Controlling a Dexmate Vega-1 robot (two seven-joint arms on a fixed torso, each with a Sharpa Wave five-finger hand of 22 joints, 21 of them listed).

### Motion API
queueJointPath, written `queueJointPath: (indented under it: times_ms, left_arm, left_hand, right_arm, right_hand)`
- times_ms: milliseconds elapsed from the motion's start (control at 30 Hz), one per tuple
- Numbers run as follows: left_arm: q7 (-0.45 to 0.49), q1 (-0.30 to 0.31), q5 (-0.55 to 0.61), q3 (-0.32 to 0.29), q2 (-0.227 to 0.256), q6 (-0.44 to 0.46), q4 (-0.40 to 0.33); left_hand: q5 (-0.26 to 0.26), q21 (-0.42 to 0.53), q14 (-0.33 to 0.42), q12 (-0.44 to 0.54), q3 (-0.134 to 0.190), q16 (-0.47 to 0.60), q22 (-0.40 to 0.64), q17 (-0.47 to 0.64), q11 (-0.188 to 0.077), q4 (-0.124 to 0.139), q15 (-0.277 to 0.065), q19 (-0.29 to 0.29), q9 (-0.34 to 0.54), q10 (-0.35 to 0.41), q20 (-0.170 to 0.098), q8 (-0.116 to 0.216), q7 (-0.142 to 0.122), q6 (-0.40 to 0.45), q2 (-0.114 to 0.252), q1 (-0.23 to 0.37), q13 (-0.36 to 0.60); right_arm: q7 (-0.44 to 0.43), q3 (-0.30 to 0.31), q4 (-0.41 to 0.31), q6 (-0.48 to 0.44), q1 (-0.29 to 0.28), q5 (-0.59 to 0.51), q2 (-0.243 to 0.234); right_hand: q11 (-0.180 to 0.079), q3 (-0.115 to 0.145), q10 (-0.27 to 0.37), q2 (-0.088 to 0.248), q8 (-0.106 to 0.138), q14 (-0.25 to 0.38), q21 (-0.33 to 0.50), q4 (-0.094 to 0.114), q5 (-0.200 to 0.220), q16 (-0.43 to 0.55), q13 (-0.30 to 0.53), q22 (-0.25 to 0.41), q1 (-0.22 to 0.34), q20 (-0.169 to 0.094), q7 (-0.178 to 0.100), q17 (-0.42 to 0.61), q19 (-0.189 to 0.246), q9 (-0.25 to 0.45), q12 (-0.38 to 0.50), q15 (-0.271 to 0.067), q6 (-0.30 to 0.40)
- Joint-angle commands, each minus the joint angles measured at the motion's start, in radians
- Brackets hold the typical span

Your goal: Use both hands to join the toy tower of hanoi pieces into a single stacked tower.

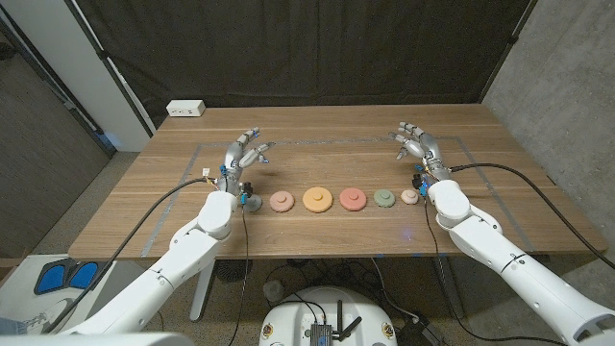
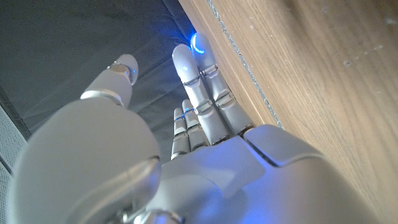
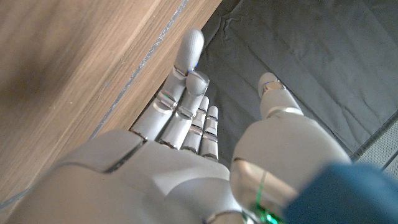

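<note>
- Power strip at far left table corner, well apart from everything else.
- Row of discs mid-table: teal, pink, orange, red, green, small pink.
- Left hand beyond teal end, fingers apart, empty.
- Right hand beyond small pink end, fingers apart, empty.

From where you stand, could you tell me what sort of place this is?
Probably a robot test room: a wooden table with a marked work area, a black curtain hung behind it, a white power strip, and cables running to both arms.
</note>
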Motion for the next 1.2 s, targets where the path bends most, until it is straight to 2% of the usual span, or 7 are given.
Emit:
queueJointPath:
  times_ms: [33,200,300,367,867,1200]
  left_arm:
    - [0.026,0.086,0.037,-0.033,0.044,0.015,-0.105]
    - [0.062,0.119,0.096,-0.041,0.072,0.079,-0.157]
    - [0.1,0.124,0.158,-0.043,0.089,0.14,-0.178]
    - [0.113,0.113,0.184,-0.042,0.092,0.15,-0.167]
    - [0.217,0.04,0.416,0.008,0.097,0.271,-0.157]
    - [0.263,0.022,0.522,0.041,0.097,0.329,-0.155]
  left_hand:
    - [0.007,0.01,0.012,0.003,-0.01,0.007,0.003,0.001,0.0,0.0,-0.059,0.009,0.002,0.009,-0.105,0.001,-0.001,0.007,0.0,0.011,0.007]
    - [0.006,0.012,0.012,0.003,-0.017,0.01,0.003,-0.002,0.002,0.003,-0.059,0.005,0.002,0.008,-0.104,-0.001,0.002,0.006,0.0,0.009,0.009]
    - [0.006,0.016,0.01,0.004,-0.025,0.011,0.003,-0.008,0.004,0.005,-0.059,0.005,0.003,0.012,-0.104,0.0,0.001,0.009,0.0,0.007,0.011]
    - [0.006,0.018,0.01,0.004,-0.028,0.012,0.003,-0.009,0.001,0.006,-0.059,0.006,0.003,0.013,-0.104,0.001,0.001,0.013,0.0,0.007,0.012]
    - [0.008,0.033,0.018,0.009,-0.047,0.031,0.002,-0.018,-0.01,0.005,-0.06,0.005,0.003,0.03,-0.104,0.002,-0.005,0.026,0.008,0.018,0.02]
    - [0.009,0.042,0.019,0.01,-0.057,0.037,0.001,-0.025,-0.015,0.004,-0.06,0.006,0.004,0.034,-0.105,0.003,-0.011,0.034,0.011,0.025,0.024]
  right_arm:
    - [-0.016,0.015,-0.081,-0.009,-0.06,-0.011,-0.014]
    - [-0.085,0.012,-0.152,-0.072,-0.099,-0.092,-0.032]
    - [-0.122,0.002,-0.182,-0.13,-0.105,-0.156,-0.044]
    - [-0.157,-0.009,-0.2,-0.178,-0.102,-0.215,-0.05]
    - [-0.285,-0.062,-0.238,-0.355,-0.075,-0.477,-0.059]
    - [-0.3,-0.12,-0.24,-0.451,-0.043,-0.622,-0.066]
  right_hand:
    - [0.0,-0.002,0.012,0.004,0.005,0.005,0.007,0.003,-0.003,0.0,0.006,0.0,0.003,-0.024,0.0,-0.004,-0.004,0.004,0.007,-0.083,0.008]
    - [0.0,-0.01,0.012,0.004,0.006,0.012,0.014,0.005,-0.006,0.006,0.015,-0.005,0.011,-0.024,0.0,-0.005,-0.007,0.008,0.006,-0.083,0.008]
    - [-0.001,-0.017,0.009,0.006,0.006,0.013,0.02,0.007,-0.007,0.006,0.024,-0.009,0.017,-0.024,-0.002,-0.009,-0.01,0.01,0.004,-0.083,0.007]
    - [0.001,-0.018,0.007,0.006,0.006,0.013,0.022,0.006,-0.008,0.006,0.026,-0.01,0.019,-0.024,-0.005,-0.008,-0.011,0.01,0.003,-0.083,0.007]
    - [0.011,-0.028,-0.034,0.007,0.003,0.002,0.034,0.005,-0.016,-0.001,0.041,-0.019,0.039,-0.024,-0.028,-0.02,-0.021,0.015,-0.012,-0.083,-0.002]
    - [0.009,-0.036,-0.042,0.009,0.001,-0.005,0.037,0.006,-0.023,-0.007,0.049,-0.029,0.051,-0.024,-0.037,-0.032,-0.029,0.02,-0.012,-0.083,-0.011]
